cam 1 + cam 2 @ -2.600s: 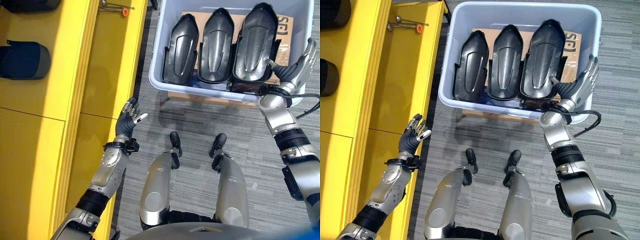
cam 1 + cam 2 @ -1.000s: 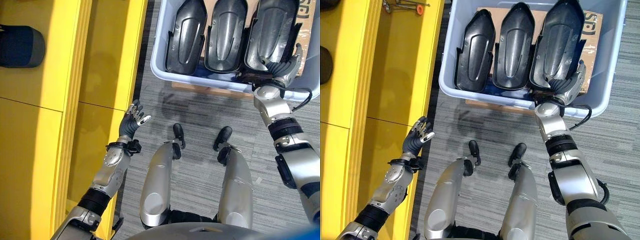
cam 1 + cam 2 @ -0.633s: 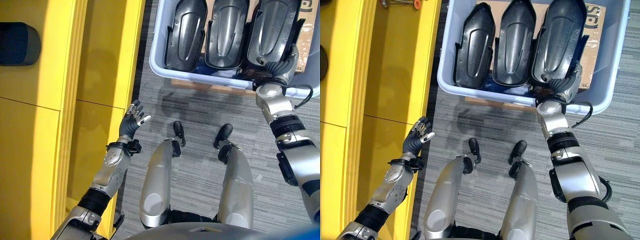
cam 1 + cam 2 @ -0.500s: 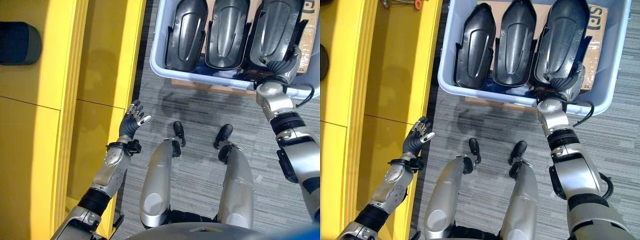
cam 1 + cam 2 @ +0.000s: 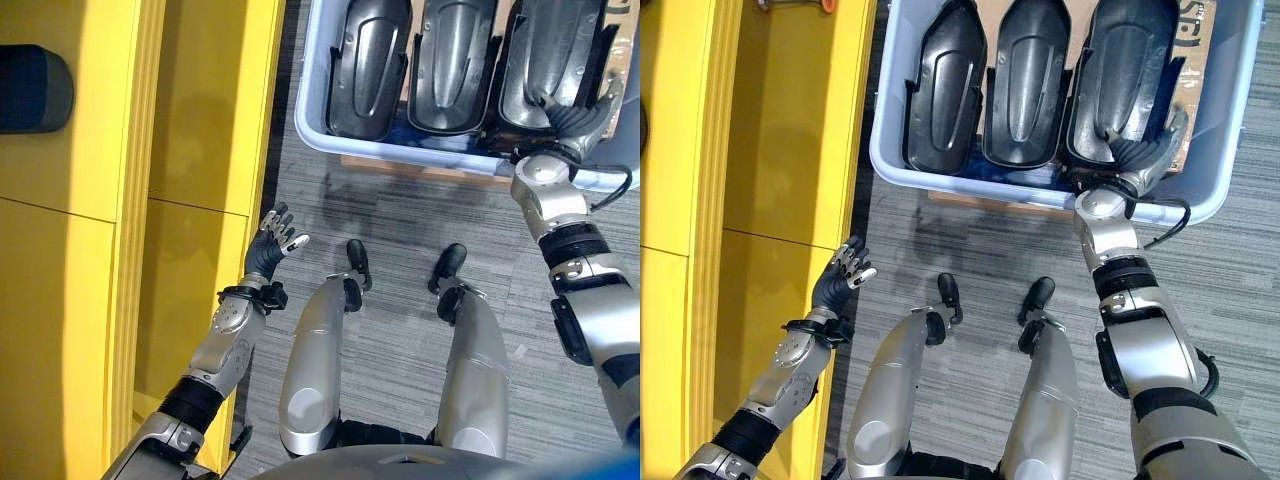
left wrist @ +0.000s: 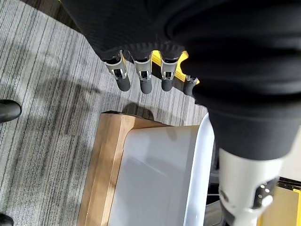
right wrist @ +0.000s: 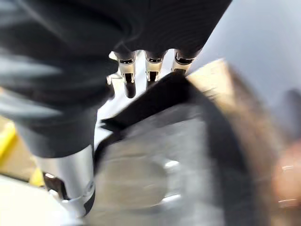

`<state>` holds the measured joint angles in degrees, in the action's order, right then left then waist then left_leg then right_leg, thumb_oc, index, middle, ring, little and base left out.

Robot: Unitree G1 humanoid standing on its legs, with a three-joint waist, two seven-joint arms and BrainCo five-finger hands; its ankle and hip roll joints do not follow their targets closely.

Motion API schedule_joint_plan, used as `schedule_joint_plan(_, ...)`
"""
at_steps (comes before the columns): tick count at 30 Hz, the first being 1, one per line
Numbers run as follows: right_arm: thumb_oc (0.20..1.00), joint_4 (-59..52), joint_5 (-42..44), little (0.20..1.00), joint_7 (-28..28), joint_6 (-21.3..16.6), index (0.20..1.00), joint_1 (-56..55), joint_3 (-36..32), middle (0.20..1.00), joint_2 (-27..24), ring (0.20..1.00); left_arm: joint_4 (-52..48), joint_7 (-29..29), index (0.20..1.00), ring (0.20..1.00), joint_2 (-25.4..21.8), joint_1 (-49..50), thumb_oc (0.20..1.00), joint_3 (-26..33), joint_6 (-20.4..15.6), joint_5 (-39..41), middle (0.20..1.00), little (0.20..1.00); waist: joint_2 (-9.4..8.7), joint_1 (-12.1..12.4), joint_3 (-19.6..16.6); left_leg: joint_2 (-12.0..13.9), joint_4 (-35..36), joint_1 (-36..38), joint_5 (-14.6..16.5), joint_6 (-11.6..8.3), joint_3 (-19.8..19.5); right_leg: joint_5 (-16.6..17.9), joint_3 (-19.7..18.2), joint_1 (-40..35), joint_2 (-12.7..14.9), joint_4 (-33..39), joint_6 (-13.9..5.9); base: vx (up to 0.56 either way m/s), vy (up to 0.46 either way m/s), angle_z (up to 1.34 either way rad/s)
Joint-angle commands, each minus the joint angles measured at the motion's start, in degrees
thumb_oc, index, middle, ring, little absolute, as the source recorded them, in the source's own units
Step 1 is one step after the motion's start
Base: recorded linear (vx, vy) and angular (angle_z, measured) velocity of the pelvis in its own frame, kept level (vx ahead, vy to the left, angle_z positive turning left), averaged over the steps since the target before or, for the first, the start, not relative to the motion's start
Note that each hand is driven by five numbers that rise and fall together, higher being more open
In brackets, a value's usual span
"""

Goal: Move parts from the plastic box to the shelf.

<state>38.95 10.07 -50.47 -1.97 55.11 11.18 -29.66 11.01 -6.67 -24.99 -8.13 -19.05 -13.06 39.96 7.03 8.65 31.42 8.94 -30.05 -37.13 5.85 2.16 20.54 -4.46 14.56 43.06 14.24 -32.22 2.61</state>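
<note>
Plastic box (image 5: 892,110) and its three dark parts (image 5: 944,92) cut off at the top edge, right robot hand (image 5: 1143,155) in view over the near end of the rightmost part

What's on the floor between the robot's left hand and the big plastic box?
Only bare grey striped carpet. In the left eye view, the left hand hangs open beside the yellow shelf, and nothing lies on the floor up to the plastic box.

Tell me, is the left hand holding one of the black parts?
No, the left hand hangs open over the floor beside the yellow shelf, while three black parts sit in the plastic box.
</note>
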Motion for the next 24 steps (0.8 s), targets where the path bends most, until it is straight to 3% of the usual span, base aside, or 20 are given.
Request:
schedule_joint_plan(1,1.0,-3.2,-4.7,1.0,-1.0,-5.3,1.0,-0.7,0.2,1.0,-2.2,1.0,-3.4,-0.3,1.0,1.0,1.9,2.1,1.0,-0.7,-2.2,0.0,1.0,1.0,3.63,-0.4,-1.6,0.2,5.8,-0.2,-3.8,-4.39,-6.5,-5.0,-0.4,-1.9,2.0,-7.7,-4.89,0.0,0.0,0.0)
schedule_joint_plan(11,1.0,-9.7,2.9,1.0,-3.5,-9.2,1.0,-5.3,-3.8,1.0,1.3,1.0,-2.1,1.1,1.0,1.0,3.2,2.3,1.0,-0.8,-2.8,1.5,1.0,1.0,3.7,-1.9,-1.6,0.2,6.8,0.9,-3.9,-4.63,-5.8,-4.8,-1.6,-2.0,1.3,-6.8,-4.92,0.0,0.006,-0.04)
schedule_joint_plan(19,1.0,-4.4,15.0,1.0,-1.9,-13.1,1.0,-5.5,-7.0,1.0,3.7,1.0,-0.7,1.1,1.0,1.0,3.6,1.3,1.0,-1.9,-2.9,0.8,1.0,1.0,3.89,-2.1,-1.6,0.3,6.7,0.7,-3.9,-4.73,-5.5,-5.1,-1.7,-1.7,1.0,-7.4,-4.58,0.0,-0.016,-0.03)
schedule_joint_plan(24,1.0,-2.8,15.5,1.0,0.7,-11.3,1.0,-3.8,-6.8,1.0,3.0,1.0,-0.9,0.8,1.0,1.0,3.4,0.8,1.0,-2.3,-2.1,0.6,1.0,1.0,4.04,-2.0,-1.6,0.3,6.5,0.5,-4.0,-4.81,-5.6,-5.3,-1.6,-1.4,1.1,-7.7,-4.45,0.0,-0.016,0.0)
